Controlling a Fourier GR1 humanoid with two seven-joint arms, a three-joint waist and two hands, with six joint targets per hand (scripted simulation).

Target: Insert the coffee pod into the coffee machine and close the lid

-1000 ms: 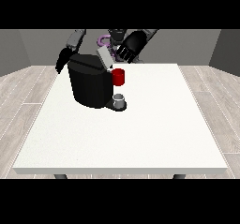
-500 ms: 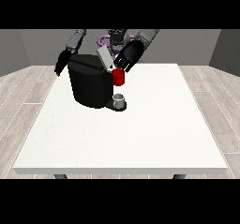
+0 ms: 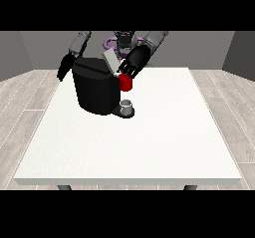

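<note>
Two hands on my screen, both in the upper half of the frame.

Item: hand at the view's right (image 3: 135,60). Black, reaching down from upper centre toward the machine's top front. Its fingertips sit right at the red thing and the lid's lower end. I cannot tell whether the fingers are curled or straight, nor whether they touch either part.

Item: hand at the view's left (image 3: 64,66). Black, hanging just beside the machine's upper left edge, pointing downward. I cannot tell how its fingers lie, or whether it touches the machine.

Item: machine (image 3: 94,85). Black, blocky, standing upright on the table, left of centre in the frame.

Item: lid (image 3: 111,61). Pale grey flap, raised and tilted at the machine's top, just left of the hand at the view's right.

Item: red thing (image 3: 125,82) at the machine, on its front right face, directly below that hand.

Item: grey thing (image 3: 127,105). Small, cup-shaped, on the machine's base plate under the red thing. I cannot tell it for the pod; I see no pod plainly anywhere.

Item: table (image 3: 149,142). Large, white, filling the frame's middle and lower part; the robot stands behind its far edge at top centre.
</note>
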